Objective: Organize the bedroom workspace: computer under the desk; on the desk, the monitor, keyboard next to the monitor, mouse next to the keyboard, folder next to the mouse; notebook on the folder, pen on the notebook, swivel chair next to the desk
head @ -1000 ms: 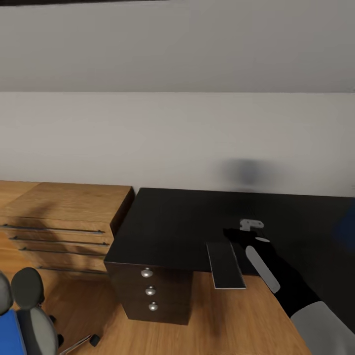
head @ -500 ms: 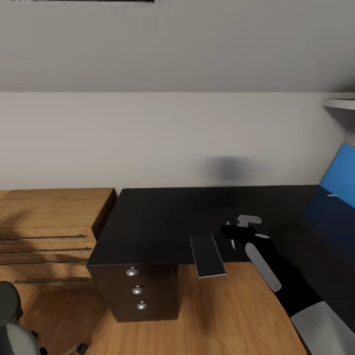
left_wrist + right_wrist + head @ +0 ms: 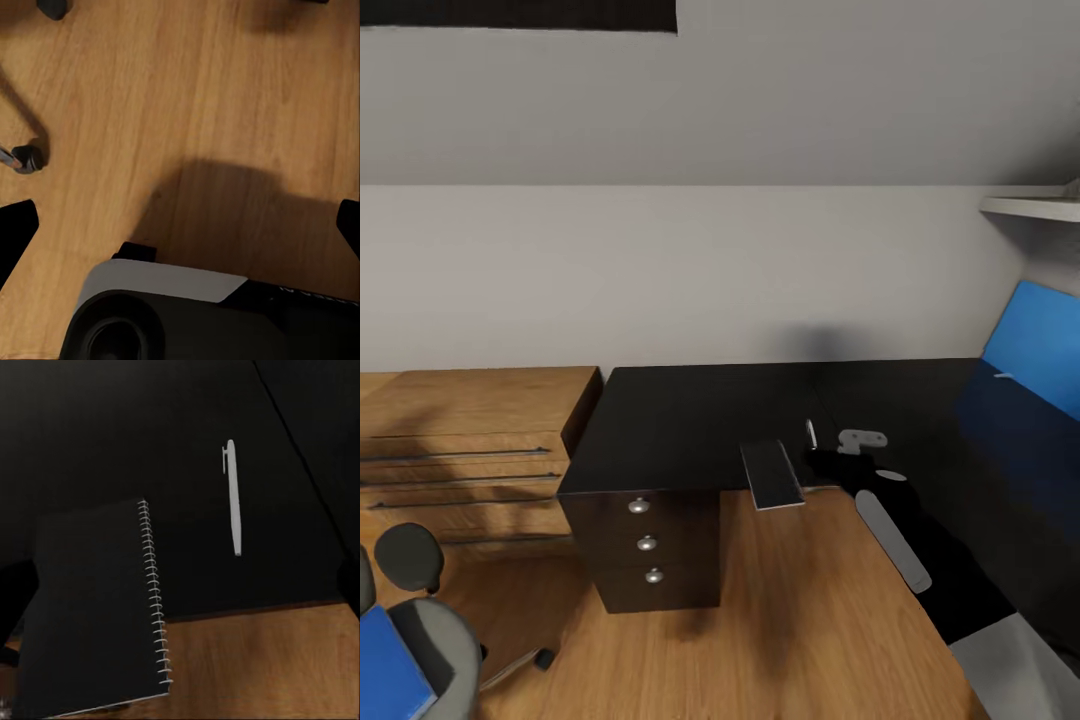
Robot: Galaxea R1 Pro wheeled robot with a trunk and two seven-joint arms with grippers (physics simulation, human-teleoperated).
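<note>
The small dark spiral-bound notebook (image 3: 771, 473) overhangs the black worktop (image 3: 700, 425) edge beside the thin white pen (image 3: 233, 496), the blue folder (image 3: 385, 668) unmoved on the grey swivel chair (image 3: 435, 625); the right pincer's (image 3: 822, 462) state is unclear.

Light-wood dresser (image 3: 470, 430) against wall, dark bar handles across drawer fronts, shadow over its left part. Wood-plank floor (image 3: 780, 620) in front, same planks under left wrist view (image 3: 187, 97). Pale grey wall (image 3: 690, 270) behind. White shelf (image 3: 1032, 207) high at right. Dark rectangle (image 3: 520, 14) at top of wall.
</note>
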